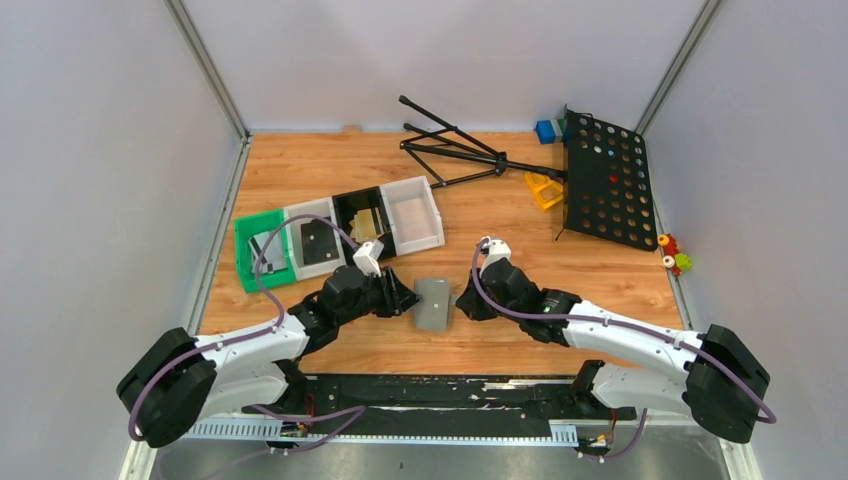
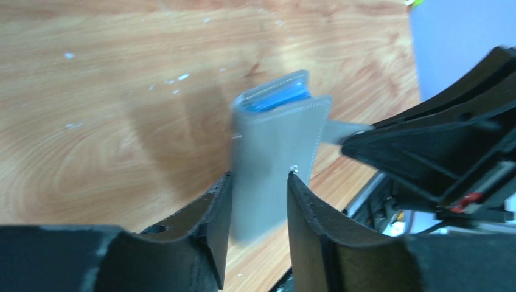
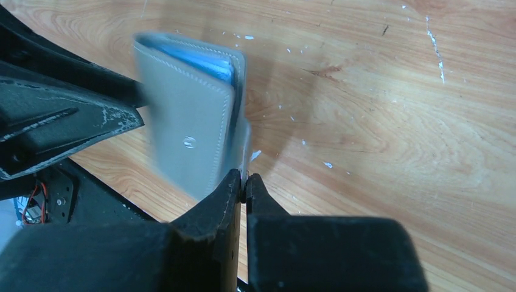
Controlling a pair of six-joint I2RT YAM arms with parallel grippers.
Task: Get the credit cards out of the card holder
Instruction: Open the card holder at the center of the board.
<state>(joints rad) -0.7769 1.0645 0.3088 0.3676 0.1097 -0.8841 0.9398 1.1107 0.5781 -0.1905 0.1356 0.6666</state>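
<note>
Grey card holder (image 1: 434,303). R gripper (image 3: 244,177), at its 3 o'clock, pinched shut on edge. L gripper (image 2: 259,177), 9 o'clock, part open, fingers flanking it.

Arms (image 1: 250,348) white w/ blk joints, purple cables (image 1: 256,270); left gripper (image 2: 260,177) blk, scuffed.
</note>
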